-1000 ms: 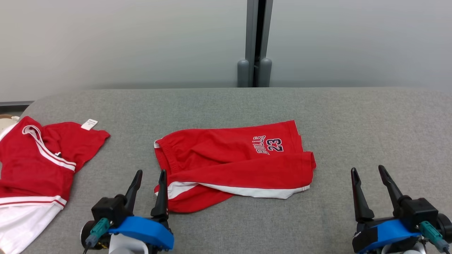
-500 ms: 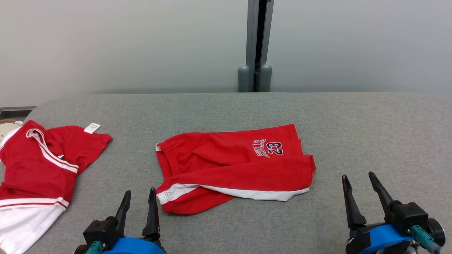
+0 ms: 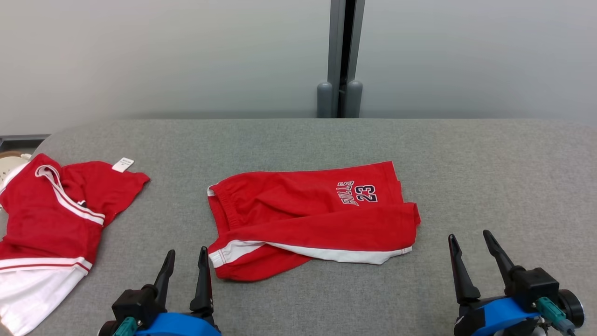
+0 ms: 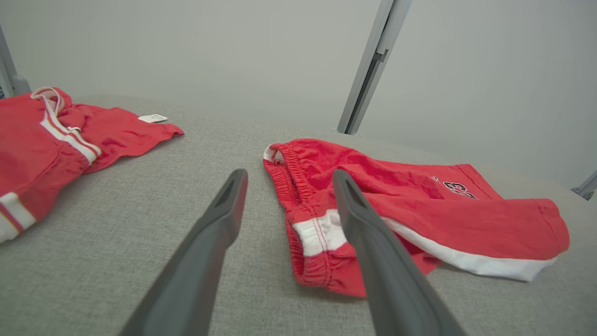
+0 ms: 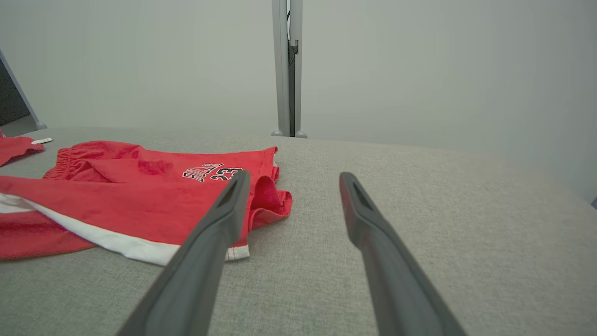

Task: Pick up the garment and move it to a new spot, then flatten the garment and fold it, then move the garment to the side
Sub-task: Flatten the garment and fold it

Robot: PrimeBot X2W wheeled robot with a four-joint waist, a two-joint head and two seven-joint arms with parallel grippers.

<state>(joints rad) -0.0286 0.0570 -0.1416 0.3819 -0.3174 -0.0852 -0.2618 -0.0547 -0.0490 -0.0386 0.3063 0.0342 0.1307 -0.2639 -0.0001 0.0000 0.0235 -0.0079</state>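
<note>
You are looking at the red shorts (image 3: 312,219). They are lying folded over on the grey padded top (image 3: 466,158), about in the middle. A white stripe is running along the edge nearest you, and the number 23 is facing up near the far right corner.

Your left gripper (image 3: 187,250) is sitting just beside the near left corner of the shorts, where the stretchy waist is. Its two fingers are standing apart and holding nothing.

Your right gripper (image 3: 468,234) is waiting off to the right of the shorts, with a gap of grey top between them. Its fingers are spread apart too, and nothing is in them.

A red and white shirt (image 3: 51,214) is lying at the left edge, well apart from the shorts. A small white tag (image 3: 122,164) is sticking out on its far side. A grey post (image 3: 344,56) is standing behind the padded top against the pale wall.
</note>
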